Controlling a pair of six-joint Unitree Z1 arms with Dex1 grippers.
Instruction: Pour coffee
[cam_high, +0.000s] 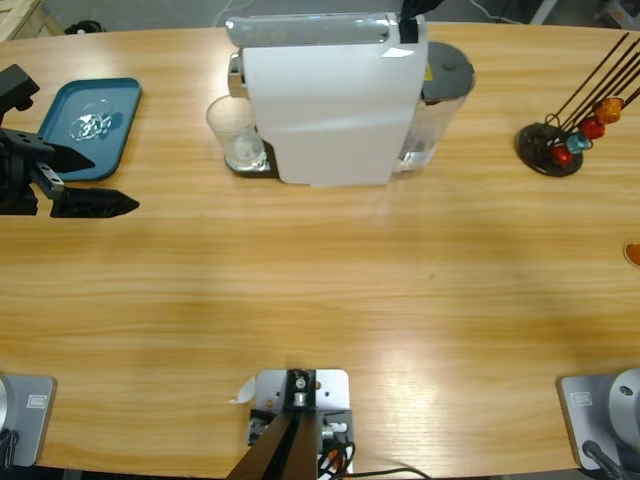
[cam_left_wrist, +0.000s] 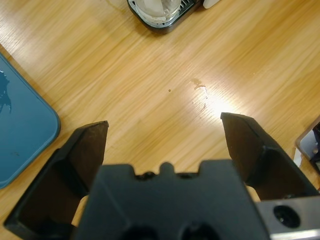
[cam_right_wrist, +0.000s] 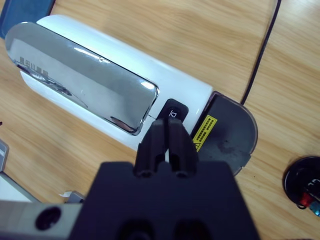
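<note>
Right gripper (cam_right_wrist: 167, 127): clenched, tips at black button (cam_right_wrist: 173, 111) atop white coffee machine (cam_high: 330, 110). Yellow warning label (cam_right_wrist: 205, 132), text unreadable. Left gripper (cam_left_wrist: 165, 135): released above tabletop (cam_high: 320, 280). Glass tumbler (cam_high: 235, 135) left under spout; coffee not discernible.

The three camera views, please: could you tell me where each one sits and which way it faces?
High view: fixed above the table, looking down on the coffee machine, glass and blue tray; left gripper at left edge.
Left wrist view: on the left arm, looking down at the table past open jaws; the tray and glass show here too.
Right wrist view: above the machine, looking down; right gripper, shut, at the black button.
</note>
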